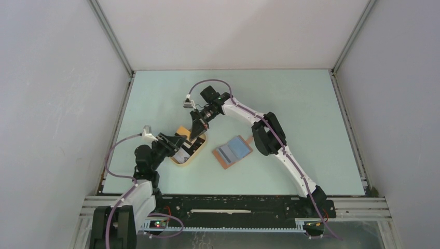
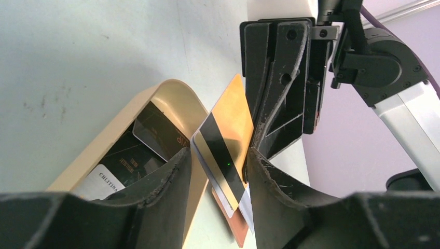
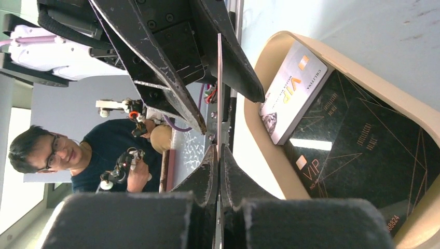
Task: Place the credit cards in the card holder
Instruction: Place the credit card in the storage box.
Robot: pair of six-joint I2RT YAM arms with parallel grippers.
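Left wrist: gold card (image 2: pixel 233 119) in right pincer (image 2: pixel 253 146), card-filled tan tray (image 2: pixel 171 92) alongside

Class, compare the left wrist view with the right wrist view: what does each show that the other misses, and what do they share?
Only the left wrist view shows the striped face of the gold card, gripped at its edge by the shut right tool. Only the right wrist view shows a person in glasses; there the card is just an edge-on sliver. Both show the tan tray holding black cards and a white card.
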